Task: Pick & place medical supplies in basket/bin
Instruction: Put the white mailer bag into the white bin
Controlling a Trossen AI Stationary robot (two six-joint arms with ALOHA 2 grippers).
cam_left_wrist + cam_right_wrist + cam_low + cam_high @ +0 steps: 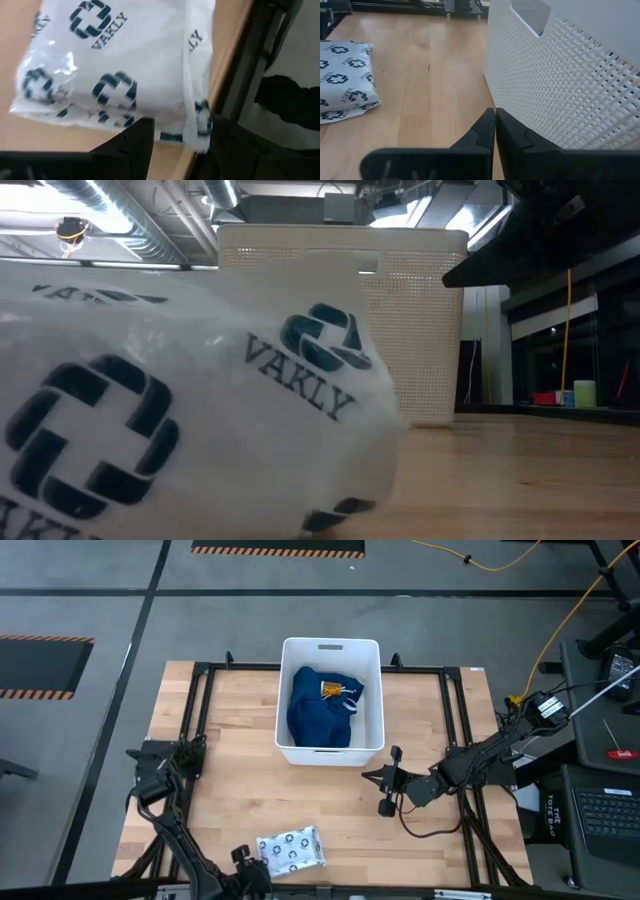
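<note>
Packet (120, 65) lies just beyond the left hand (175, 137), fingers apart around its edge.

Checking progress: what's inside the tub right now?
The tub holds the blue garment with the amber bottle on top. Anything under the cloth is hidden. The packet lies outside, on the table.

Grey floor (90, 580), hazard-striped mats (278, 549), yellow cable (560, 625).
</note>
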